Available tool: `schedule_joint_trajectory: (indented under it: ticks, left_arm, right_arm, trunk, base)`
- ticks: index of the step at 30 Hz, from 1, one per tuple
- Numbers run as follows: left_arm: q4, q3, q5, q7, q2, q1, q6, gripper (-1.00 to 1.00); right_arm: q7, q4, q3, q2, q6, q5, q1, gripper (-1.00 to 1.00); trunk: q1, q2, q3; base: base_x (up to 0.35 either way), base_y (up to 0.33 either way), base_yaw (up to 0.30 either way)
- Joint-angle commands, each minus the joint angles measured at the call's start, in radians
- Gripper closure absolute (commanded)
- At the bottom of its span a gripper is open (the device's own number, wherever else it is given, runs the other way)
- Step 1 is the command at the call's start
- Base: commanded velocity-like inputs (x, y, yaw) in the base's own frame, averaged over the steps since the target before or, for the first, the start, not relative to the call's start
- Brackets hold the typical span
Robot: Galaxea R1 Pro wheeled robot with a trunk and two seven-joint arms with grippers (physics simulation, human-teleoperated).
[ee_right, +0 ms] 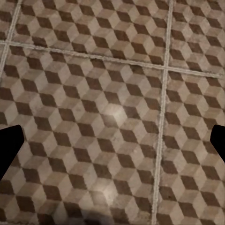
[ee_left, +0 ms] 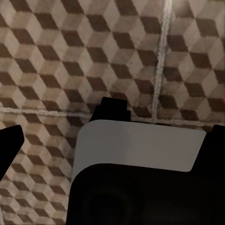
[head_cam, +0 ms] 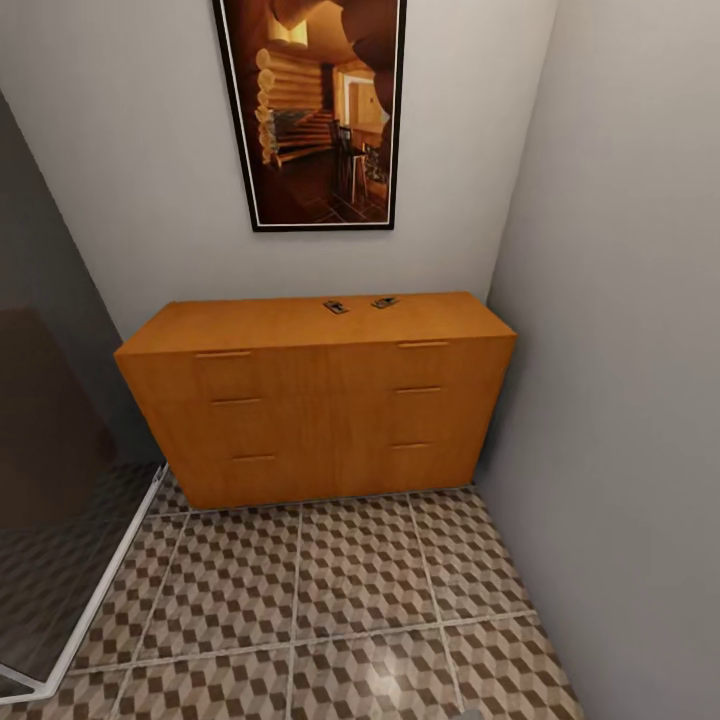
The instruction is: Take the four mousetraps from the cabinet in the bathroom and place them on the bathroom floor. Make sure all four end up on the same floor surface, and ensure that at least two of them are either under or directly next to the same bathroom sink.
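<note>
Cube-pattern bathroom floor (head_cam: 360, 590) is seen nearest, at 6 o'clock; right gripper (ee_right: 112, 140) fingers are spread wide above it, nothing held; left gripper (ee_left: 112, 136) likewise spread, empty; wooden cabinet (head_cam: 320, 420) stands beyond; two mousetraps (head_cam: 336, 306) (head_cam: 384, 301) lie near its top's back edge, at 12 o'clock.

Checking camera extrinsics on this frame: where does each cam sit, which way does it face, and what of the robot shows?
Head view: high on the robot, looking forward and down at an orange wooden cabinet with two mousetraps on top, under a framed picture; no arm shows.
Left wrist view: near the left gripper, facing down at the cube-pattern floor; dark finger parts and a grey-black robot body part show.
Right wrist view: near the right gripper, facing down; dark fingertips at both edges.
Shared: all three show the tiled floor.
</note>
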Motion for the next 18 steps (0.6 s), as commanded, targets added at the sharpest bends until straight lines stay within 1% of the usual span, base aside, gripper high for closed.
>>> schedule_joint_trajectory:
  ticks: [1,11,18]
  left_arm:
    - [-0.005,-0.009,0.006,0.008,0.001,0.001,-0.002,-1.0]
    - [-0.008,-0.012,0.005,0.006,-0.002,0.01,-0.009,-1.0]
    - [-0.008,-0.012,0.004,0.006,-0.003,0.004,-0.01,-1.0]
  right_arm:
    - [-0.007,0.001,-0.006,0.0,-0.001,0.011,-0.001,-1.0]
    - [-0.006,-0.002,-0.004,0.002,-0.002,0.017,-0.001,-1.0]
    - [-0.006,-0.01,0.0,0.004,-0.01,0.021,-0.002,-1.0]
  trunk:
    - [0.0,0.0,-0.001]
    - [0.0,0.0,-0.001]
    - [0.0,0.0,-0.001]
  base:
    - [0.0,0.0,0.0]
    - [0.0,0.0,0.0]
    - [0.0,0.0,0.0]
